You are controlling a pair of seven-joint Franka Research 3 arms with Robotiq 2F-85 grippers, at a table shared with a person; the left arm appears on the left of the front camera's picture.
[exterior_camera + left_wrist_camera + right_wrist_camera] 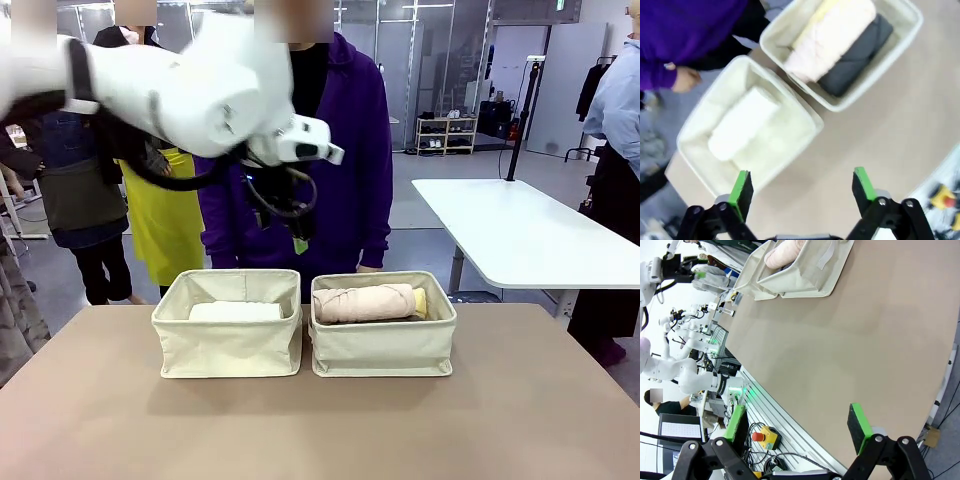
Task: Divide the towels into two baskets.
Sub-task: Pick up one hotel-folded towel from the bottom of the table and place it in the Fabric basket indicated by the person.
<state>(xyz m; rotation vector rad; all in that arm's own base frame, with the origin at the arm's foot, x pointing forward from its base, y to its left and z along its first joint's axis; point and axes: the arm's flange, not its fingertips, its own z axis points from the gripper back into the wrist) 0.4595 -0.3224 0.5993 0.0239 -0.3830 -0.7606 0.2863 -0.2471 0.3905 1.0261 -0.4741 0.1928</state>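
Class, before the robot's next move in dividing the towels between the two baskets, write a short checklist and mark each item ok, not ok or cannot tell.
1. left gripper open, holding nothing: ok.
2. right gripper open, holding nothing: ok.
3. Towels split evenly: not ok. white towel lies alone in the left basket; pink-cream towel, yellow towel and grey towel share the right basket.
4. Pink-cream towel reachable on top: ok.
5. person's hand clear of the baskets: ok, beside the left basket's rim, outside it.
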